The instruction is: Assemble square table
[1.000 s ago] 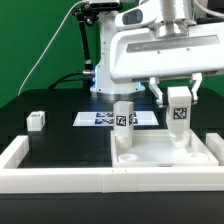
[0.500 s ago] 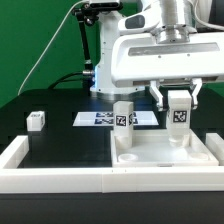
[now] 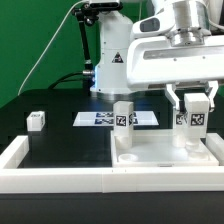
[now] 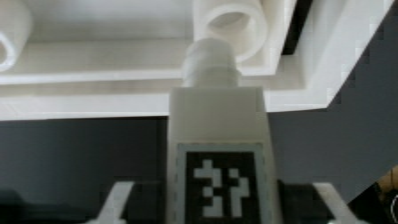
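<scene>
My gripper (image 3: 192, 107) is shut on a white tagged leg (image 3: 192, 119) and holds it upright just above the far right part of the square table top (image 3: 165, 153). In the wrist view the leg (image 4: 217, 120) runs out from between my gripper (image 4: 222, 208), its screw tip towards the top's raised rim (image 4: 107, 95), near a round hole (image 4: 240, 22). A second leg (image 3: 123, 114) stands upright on the top's left side. A third leg (image 3: 37, 121) lies loose on the black worktop at the exterior view's left.
The marker board (image 3: 100, 118) lies flat behind the table top. A low white wall (image 3: 60, 178) edges the worktop's front and sides, and the table top sits against it. The arm's base (image 3: 105, 60) stands at the back.
My gripper has carried the held leg towards the exterior view's right by a little, over the top's right side. The other legs have stayed put.
</scene>
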You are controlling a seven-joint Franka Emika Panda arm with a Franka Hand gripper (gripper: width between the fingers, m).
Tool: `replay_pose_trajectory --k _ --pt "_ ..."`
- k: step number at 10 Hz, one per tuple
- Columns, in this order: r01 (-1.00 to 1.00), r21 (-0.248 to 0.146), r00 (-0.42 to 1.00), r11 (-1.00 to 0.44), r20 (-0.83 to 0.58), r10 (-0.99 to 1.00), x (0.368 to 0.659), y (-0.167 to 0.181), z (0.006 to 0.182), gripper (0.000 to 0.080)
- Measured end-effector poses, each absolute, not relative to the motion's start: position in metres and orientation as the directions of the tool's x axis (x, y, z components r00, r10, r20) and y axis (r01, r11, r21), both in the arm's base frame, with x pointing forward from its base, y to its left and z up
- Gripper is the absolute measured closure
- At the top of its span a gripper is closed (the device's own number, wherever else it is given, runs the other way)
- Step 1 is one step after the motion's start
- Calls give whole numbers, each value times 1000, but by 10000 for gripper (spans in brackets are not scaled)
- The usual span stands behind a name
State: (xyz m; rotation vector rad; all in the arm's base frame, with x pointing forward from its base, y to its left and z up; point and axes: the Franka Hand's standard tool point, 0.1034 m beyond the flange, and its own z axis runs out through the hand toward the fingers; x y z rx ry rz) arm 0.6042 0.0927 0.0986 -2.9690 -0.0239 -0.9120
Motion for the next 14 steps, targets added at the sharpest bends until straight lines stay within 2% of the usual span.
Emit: replay_pose_trajectory --k 3,11,14 --pt "34 -27 834 -999 552 14 603 98 88 509" --pt "36 -16 831 -999 556 21 601 95 83 509" --pt "39 -6 830 -999 557 29 593 96 76 509"
